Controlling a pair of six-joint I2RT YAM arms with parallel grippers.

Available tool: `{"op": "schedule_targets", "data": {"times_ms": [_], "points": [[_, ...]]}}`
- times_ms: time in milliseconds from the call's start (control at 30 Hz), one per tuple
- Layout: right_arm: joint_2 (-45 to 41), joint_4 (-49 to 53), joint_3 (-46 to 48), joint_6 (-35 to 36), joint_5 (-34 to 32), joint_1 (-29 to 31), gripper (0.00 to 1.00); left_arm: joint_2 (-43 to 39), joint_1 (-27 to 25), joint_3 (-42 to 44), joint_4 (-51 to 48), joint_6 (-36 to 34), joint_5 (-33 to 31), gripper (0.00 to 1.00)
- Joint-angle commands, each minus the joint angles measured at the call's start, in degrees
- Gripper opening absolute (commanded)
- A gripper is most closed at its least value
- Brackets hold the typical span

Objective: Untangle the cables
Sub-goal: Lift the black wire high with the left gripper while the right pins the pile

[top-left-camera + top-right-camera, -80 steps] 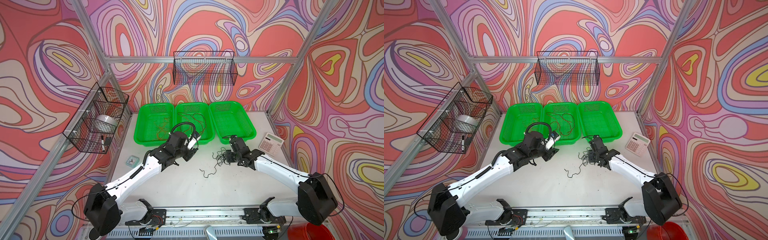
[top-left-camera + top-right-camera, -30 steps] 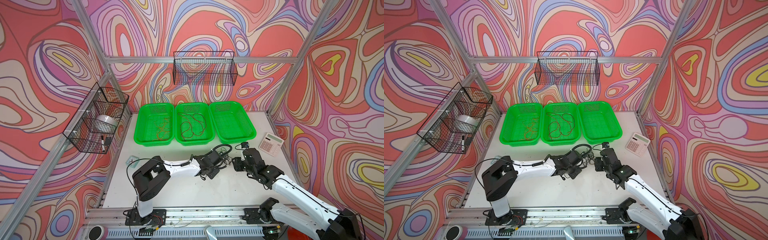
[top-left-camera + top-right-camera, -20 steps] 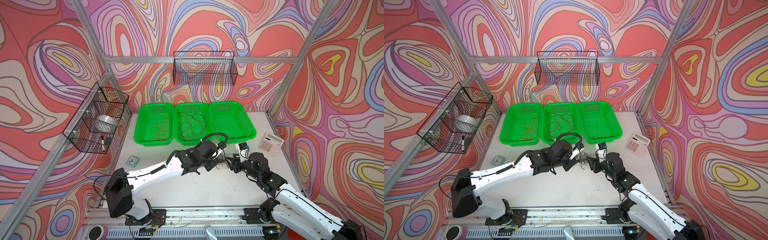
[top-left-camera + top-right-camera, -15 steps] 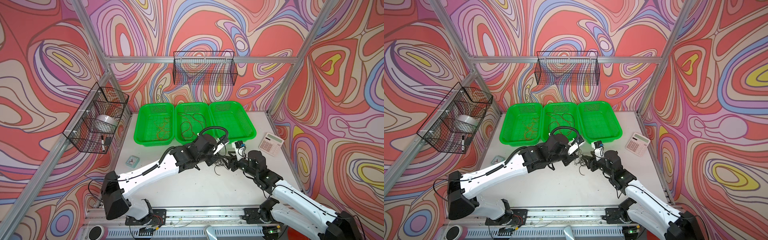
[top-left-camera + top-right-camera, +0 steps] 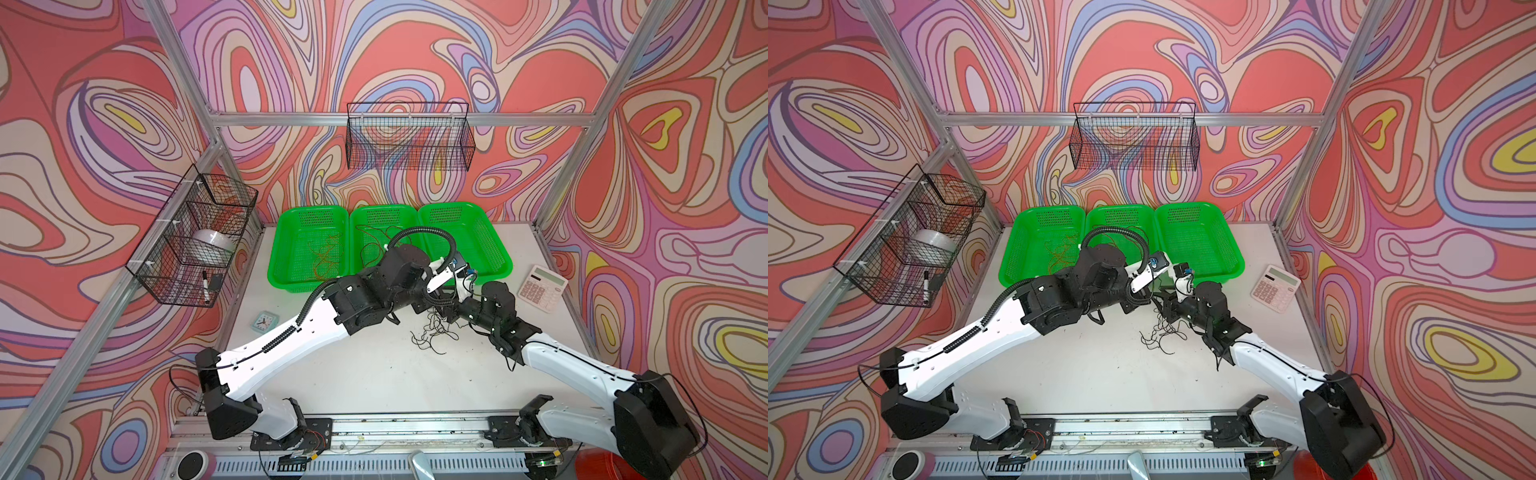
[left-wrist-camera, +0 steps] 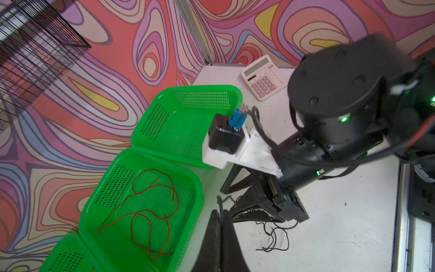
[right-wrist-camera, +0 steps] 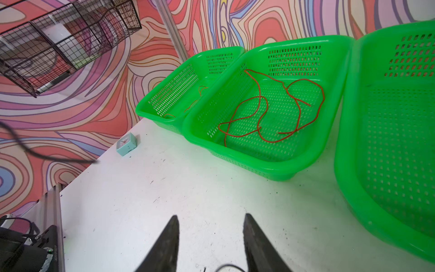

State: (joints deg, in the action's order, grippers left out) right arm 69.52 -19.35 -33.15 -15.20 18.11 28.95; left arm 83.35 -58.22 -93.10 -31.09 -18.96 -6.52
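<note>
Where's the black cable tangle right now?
In both top views the black cable tangle sits on the white table, right of centre, in front of the middle green basket and right green basket, left of the calculator.

Left gripper (image 6: 220, 213) now beside black cables (image 5: 431, 333)

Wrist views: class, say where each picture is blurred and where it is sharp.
Left wrist view: right arm smeared along its outline, basket crisp. Right wrist view: a close dark cord is blurred, red cable sharp.
</note>
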Motion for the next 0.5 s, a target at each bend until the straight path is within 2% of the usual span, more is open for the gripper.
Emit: {"op": "schedule_targets", "data": {"times_ms": [0,167,467], "points": [[2.9,-3.3,0.0,-3.7,-2.5,0.2,0.36,0.1,-0.3,-5.9,-1.7,-3.9,-0.9,0.0],[7.6,-1.7,-0.2,-6.1,-5.7,0.3,0.21,3.0,-0.3,-16.1,-4.1,-7.8,-2.1,0.0],[15.0,-2.8,2.5,-10.6,-8.9,0.4,0.15,9.7,3.6,-36.3,-9.1,-10.4,-2.9,0.0]]}}
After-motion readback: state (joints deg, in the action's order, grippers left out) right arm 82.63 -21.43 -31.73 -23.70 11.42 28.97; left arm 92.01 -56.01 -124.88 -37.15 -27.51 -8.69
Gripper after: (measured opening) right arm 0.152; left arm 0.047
